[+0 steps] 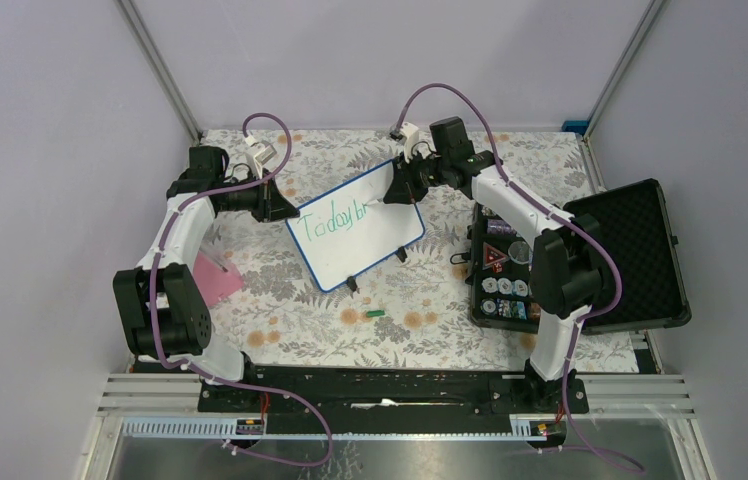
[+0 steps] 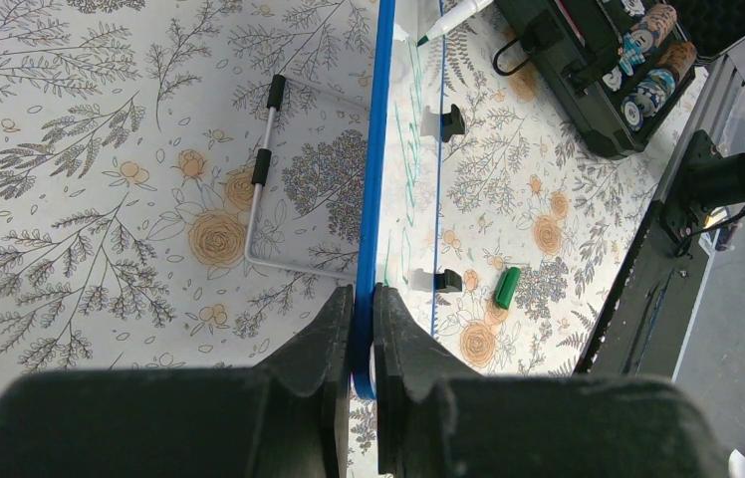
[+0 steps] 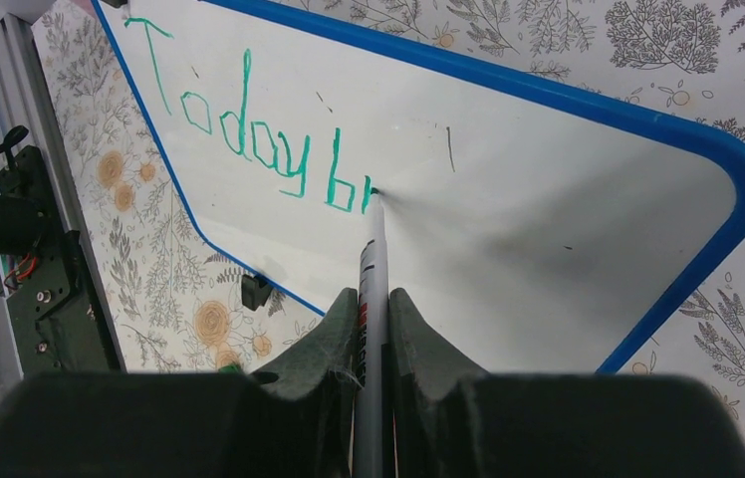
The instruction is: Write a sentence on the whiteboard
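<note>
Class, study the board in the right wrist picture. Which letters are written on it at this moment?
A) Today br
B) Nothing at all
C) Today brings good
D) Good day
A: the green writing on the whiteboard reads "Today br", and the marker tip rests at the last letter.

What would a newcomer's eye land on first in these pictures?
The blue-framed whiteboard sits angled across mid-table, bearing green writing that reads roughly "Today br". The right gripper holds a marker with its tip on the board after the last letter, while the left gripper pinches the board's blue edge. An open black case lies at the right.
</note>
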Controlling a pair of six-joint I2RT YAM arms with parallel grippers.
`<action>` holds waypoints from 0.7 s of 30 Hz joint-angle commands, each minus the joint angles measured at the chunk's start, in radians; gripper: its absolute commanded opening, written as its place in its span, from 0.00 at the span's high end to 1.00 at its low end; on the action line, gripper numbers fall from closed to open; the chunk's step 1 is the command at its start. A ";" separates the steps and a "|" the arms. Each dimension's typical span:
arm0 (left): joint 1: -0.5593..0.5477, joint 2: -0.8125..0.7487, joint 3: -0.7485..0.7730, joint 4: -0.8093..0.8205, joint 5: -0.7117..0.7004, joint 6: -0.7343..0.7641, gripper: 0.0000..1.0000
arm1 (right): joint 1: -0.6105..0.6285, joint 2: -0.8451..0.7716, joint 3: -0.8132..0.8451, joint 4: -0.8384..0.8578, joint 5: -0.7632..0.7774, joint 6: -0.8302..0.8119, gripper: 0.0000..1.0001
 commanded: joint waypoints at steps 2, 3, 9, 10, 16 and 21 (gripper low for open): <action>-0.001 -0.010 -0.002 0.030 -0.043 0.028 1.00 | -0.010 -0.051 0.010 0.000 -0.019 -0.029 1.00; -0.001 -0.011 -0.003 0.030 -0.044 0.029 1.00 | -0.012 -0.062 0.004 -0.001 -0.025 -0.028 1.00; -0.002 -0.012 -0.002 0.030 -0.041 0.032 1.00 | -0.020 -0.081 -0.017 -0.001 -0.033 -0.032 1.00; -0.002 -0.011 -0.002 0.030 -0.041 0.031 1.00 | -0.020 -0.079 -0.017 0.000 -0.031 -0.034 1.00; -0.001 -0.009 0.000 0.030 -0.039 0.033 1.00 | -0.020 -0.055 0.002 0.000 -0.022 -0.035 1.00; -0.002 -0.008 0.001 0.030 -0.038 0.034 1.00 | -0.018 -0.035 0.020 0.001 -0.019 -0.030 1.00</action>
